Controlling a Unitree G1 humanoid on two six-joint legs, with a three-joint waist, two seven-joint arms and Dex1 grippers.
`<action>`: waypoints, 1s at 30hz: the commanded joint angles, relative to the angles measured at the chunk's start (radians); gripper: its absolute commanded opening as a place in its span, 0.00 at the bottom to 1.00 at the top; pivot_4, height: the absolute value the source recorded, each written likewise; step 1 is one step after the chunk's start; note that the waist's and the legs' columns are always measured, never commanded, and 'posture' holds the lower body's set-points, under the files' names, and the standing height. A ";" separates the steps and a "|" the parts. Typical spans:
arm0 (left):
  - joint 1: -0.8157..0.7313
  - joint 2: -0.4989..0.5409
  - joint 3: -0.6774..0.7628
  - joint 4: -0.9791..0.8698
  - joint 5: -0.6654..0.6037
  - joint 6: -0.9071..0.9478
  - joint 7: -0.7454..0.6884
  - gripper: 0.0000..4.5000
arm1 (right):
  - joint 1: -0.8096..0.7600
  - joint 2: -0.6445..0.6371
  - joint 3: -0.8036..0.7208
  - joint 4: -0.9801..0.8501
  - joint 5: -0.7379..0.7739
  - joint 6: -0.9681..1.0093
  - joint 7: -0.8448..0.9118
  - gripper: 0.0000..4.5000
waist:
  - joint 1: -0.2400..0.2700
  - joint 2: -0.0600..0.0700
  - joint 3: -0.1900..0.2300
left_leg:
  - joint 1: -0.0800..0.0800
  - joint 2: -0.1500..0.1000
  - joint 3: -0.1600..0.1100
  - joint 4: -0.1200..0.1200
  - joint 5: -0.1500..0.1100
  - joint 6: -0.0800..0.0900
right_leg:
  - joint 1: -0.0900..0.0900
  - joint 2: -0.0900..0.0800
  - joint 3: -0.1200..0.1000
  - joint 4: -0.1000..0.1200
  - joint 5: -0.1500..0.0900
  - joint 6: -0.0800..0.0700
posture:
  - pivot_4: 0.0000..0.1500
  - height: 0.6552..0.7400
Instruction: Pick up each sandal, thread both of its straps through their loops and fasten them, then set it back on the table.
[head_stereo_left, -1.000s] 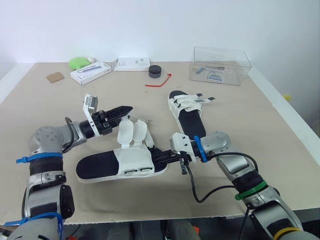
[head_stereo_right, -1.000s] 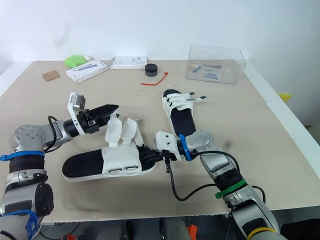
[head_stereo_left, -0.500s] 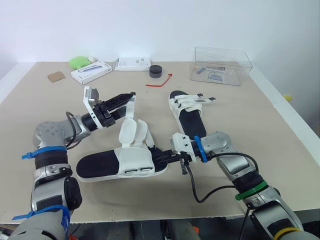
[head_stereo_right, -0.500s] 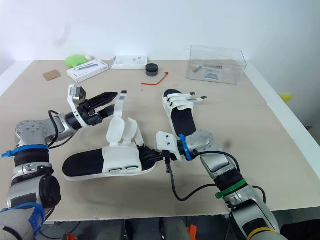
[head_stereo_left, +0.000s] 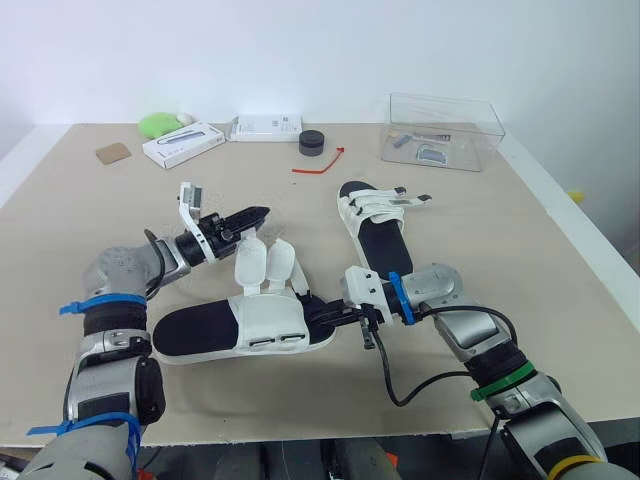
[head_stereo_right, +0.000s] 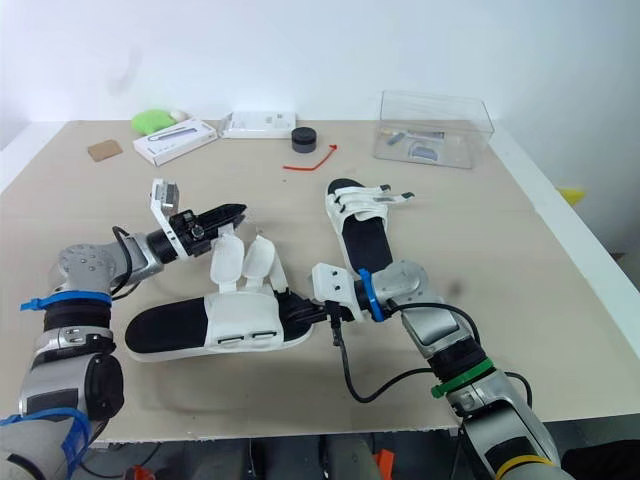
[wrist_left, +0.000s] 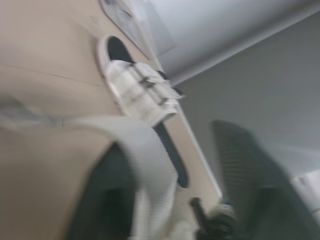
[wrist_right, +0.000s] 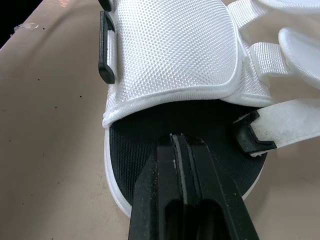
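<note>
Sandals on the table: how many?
2. One white-strapped, black-soled sandal lies in the foreground, straps unfastened; the second sandal sits behind it, right of centre.

No legible text or numbers; print on white box (head_stereo_left: 181, 145) too small.
</note>
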 joint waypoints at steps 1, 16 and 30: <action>-0.042 0.010 0.003 0.017 0.021 -0.052 -0.034 0.09 | 0.010 -0.013 0.006 -0.001 -0.021 0.008 0.000 0.00 | 0.000 0.000 0.000 | 0.000 0.000 0.000 0.000 0.000 0.000 | 0.000 0.000 0.000 0.000 0.000 0.000 | 1.00 1.00; 0.069 0.086 -0.276 -0.243 0.342 -0.465 -0.225 0.01 | 0.015 -0.022 0.008 -0.005 -0.024 0.008 0.007 0.00 | -0.001 0.000 0.000 | -0.001 0.000 -0.001 0.000 0.000 0.000 | 0.000 0.000 0.000 0.000 0.000 0.000 | 1.00 1.00; 0.354 0.395 -0.470 -0.500 0.893 -1.971 -0.335 0.01 | 0.012 -0.030 0.019 0.011 -0.030 -0.002 0.019 0.00 | 0.004 0.000 0.000 | -0.001 0.002 0.001 -0.001 -0.001 -0.001 | 0.000 -0.004 -0.001 -0.002 -0.001 -0.001 | 1.00 1.00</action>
